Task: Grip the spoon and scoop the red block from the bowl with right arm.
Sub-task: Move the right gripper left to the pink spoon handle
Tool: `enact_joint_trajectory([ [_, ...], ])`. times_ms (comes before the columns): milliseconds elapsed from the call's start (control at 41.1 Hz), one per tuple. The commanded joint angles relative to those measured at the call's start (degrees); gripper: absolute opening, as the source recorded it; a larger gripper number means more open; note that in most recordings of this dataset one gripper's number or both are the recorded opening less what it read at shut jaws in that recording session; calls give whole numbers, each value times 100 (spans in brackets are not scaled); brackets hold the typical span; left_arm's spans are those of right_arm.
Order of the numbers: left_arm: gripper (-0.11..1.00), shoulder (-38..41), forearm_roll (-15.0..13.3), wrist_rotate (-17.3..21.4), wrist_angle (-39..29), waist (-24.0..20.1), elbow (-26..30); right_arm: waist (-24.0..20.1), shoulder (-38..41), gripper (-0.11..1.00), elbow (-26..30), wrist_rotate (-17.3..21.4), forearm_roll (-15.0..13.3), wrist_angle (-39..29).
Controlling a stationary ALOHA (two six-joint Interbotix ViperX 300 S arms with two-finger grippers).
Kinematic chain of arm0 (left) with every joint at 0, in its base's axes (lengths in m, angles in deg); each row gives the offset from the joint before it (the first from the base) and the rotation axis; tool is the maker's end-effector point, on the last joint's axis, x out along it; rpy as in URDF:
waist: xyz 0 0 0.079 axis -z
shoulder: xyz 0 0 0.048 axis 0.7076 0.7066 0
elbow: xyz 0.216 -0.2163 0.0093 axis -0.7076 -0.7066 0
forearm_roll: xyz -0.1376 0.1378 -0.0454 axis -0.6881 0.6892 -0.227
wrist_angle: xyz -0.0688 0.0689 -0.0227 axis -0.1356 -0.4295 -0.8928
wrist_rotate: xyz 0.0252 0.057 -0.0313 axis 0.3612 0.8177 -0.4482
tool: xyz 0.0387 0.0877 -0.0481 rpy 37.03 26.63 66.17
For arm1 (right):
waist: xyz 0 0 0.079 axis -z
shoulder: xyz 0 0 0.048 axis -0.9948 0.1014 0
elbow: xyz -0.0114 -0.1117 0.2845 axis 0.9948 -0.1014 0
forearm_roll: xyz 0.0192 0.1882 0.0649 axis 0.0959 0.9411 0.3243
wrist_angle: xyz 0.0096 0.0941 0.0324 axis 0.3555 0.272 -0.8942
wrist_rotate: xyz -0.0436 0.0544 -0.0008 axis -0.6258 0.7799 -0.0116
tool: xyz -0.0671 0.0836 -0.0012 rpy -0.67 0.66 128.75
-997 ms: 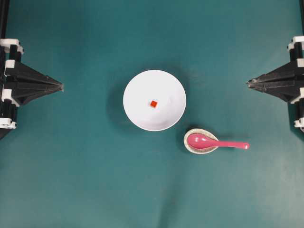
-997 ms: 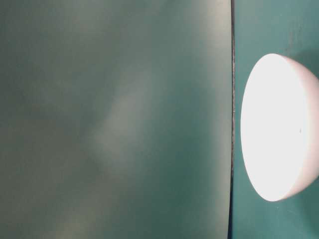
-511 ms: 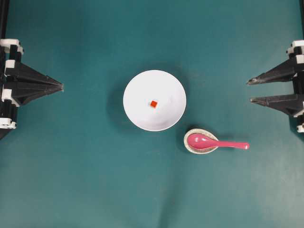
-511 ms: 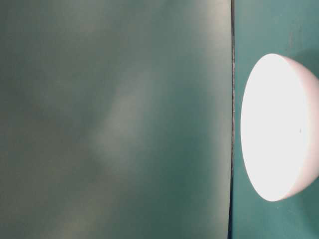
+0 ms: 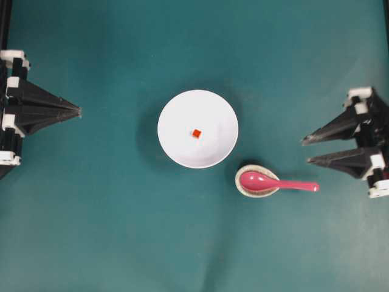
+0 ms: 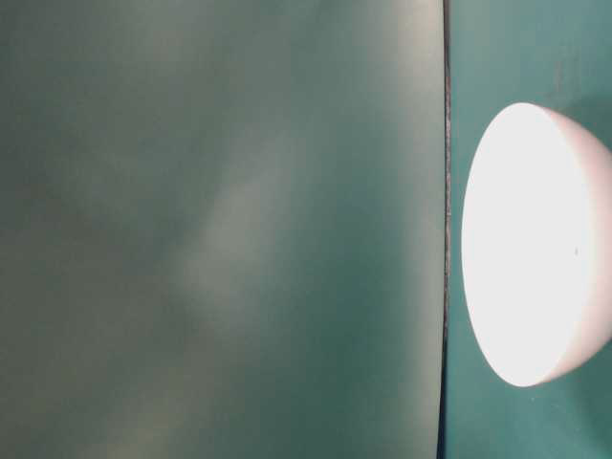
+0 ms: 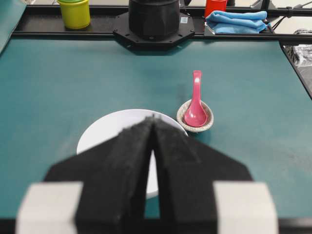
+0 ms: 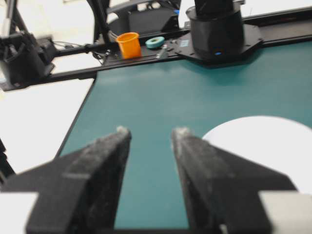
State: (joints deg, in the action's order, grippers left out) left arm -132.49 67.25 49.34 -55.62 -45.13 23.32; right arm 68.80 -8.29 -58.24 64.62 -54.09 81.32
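Still well above and short of the spoon (image 5: pixel 276 183) handle's tip, right claw (image 5: pixel 306 151) parted and empty, left claw (image 5: pixel 79 112) closed.

Whole surface (image 5: pixel 121 243) is covered in a dark teal mat, slightly mottled, with a soft glare from overhead light. A black frame rail (image 7: pixel 63 29) runs along the far edge. Behind it there's some clutter: a yellow-green cup (image 7: pixel 74 12), a red cup (image 7: pixel 215 6) and a folded blue cloth (image 7: pixel 236 22). At the other end sit an orange cup (image 8: pixel 128 45) and a teal roll of tape (image 8: pixel 154 42) on another black rail, with a very bright washed-out area beyond. A small speckled dish (image 5: pixel 249 187) sits on the mat.
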Motion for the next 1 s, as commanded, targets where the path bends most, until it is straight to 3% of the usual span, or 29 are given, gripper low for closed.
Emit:
enact_joint_trajectory([
  [0,0,9,18,0,35,0,158,-281,431,48,9,0,308,562],
  [170,0,9,18,0,26,0,149,-826,1415,48,-53,0,1116,1160],
  [365,0,9,18,0,0,0,149,-1591,2276,48,-176,-9,2426,1784],
  [535,0,9,18,0,-9,0,149,-2268,2628,48,-281,-53,3305,2285],
  [657,0,9,18,9,-44,0,149,-2575,2813,48,-299,-62,3551,2347],
  [973,0,0,18,9,-97,0,149,-2751,3437,48,-334,-53,3647,2347],
])
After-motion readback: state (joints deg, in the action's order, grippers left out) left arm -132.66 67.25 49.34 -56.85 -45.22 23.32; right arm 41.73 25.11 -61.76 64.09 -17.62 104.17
